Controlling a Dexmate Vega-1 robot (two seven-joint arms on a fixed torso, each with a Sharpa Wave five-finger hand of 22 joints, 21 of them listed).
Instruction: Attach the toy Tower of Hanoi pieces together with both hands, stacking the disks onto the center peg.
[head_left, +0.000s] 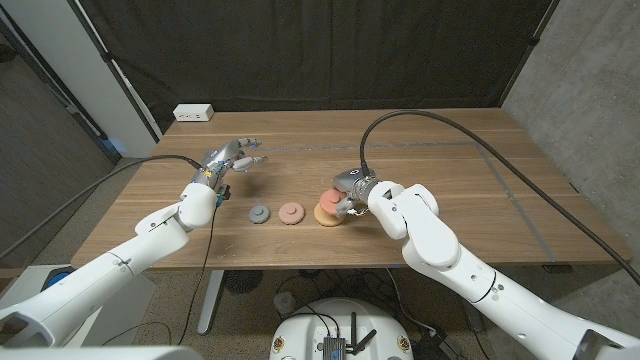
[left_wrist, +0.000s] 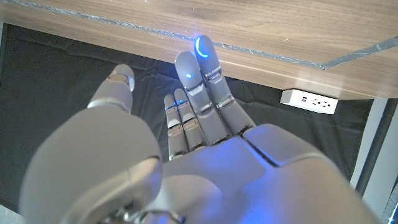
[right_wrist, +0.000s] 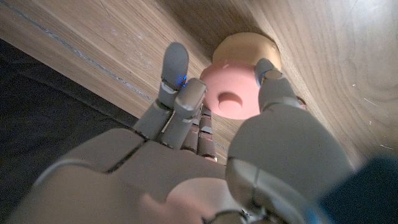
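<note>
In the right wrist view, the right hand's fingers (right_wrist: 176, 78) and thumb reached to either side of a pink disk (right_wrist: 231, 93). They touched its rim and pinched it, with the other fingers only partly curled. The disk's flat face and its round centre knob faced the wrist camera. Just behind it sat a wider orange disk (right_wrist: 245, 46), lying on the wooden surface (right_wrist: 336, 56). I could not tell whether the pink disk touched the orange one or stood a little off it.

In the head view, the right hand (head_left: 350, 190) sat just right of the frame's middle, with the pink disk (head_left: 329, 199) tilted up on edge at its fingers. The orange disk (head_left: 327, 215) lay flat directly below it in the frame. Its axis was upright, and the pink disk's axis leaned toward the side.

The left hand (head_left: 226, 160) hung in the left middle of the head view, above the surface (head_left: 480, 150). Its fingers were set apart from the thumb and held nothing. In the left wrist view its fingers (left_wrist: 199, 87) were stretched out nearly straight, close together, with lit blue tips, and nothing lay between them.

Between the two hands, two more pieces lay flat on the surface: a small grey disk (head_left: 259, 214) with a raised centre and, just right of it, a pale pink disk (head_left: 290, 213). The two were close but apart. A white power strip (head_left: 193, 113) sat at the surface's far edge, in the upper left of the frame.
</note>
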